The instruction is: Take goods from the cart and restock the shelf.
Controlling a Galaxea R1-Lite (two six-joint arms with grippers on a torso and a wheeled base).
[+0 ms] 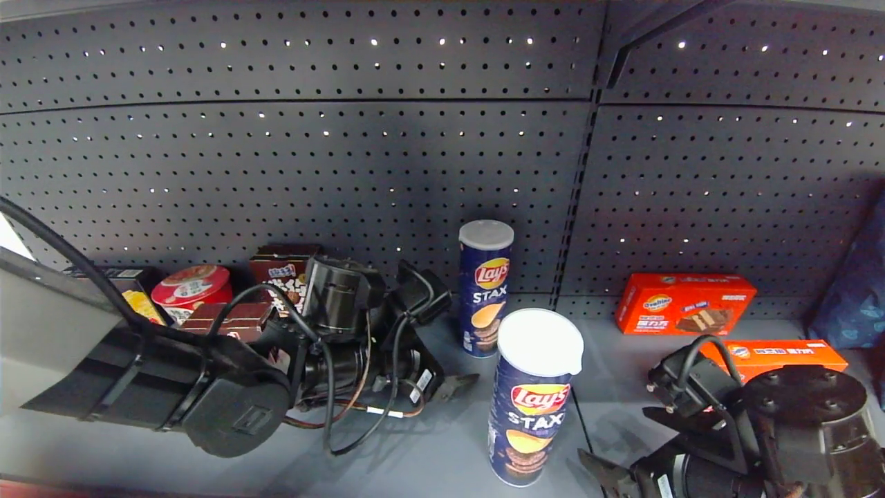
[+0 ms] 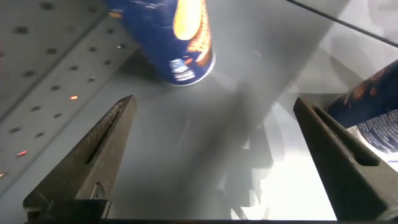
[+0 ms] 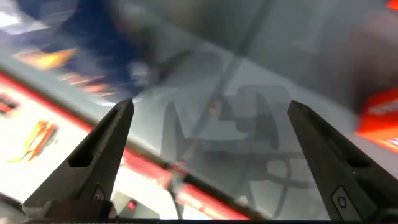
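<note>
Left gripper (image 2: 212,102) hung wide open and empty, low over the shelf (image 1: 429,456), left of two chip cans: far can (image 1: 486,287), near can (image 1: 532,401). Right gripper (image 3: 210,104) was also spread open and empty, near two orange boxes: far box (image 1: 684,303), near box (image 1: 774,354).

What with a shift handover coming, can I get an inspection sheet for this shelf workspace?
Surface: grey shelf board, bare at the front.
Job's things: back chip can and front chip can, both upright, standing apart.
Clutter: back orange box and front orange box on the right; red-lidded cup and brown box on the left; blue pack far right.
Hands: left hand open, empty, low over the board; right hand open, empty.
Cables: black cable loops from the left arm, low over the board.
Surroundings: perforated back panel.
</note>
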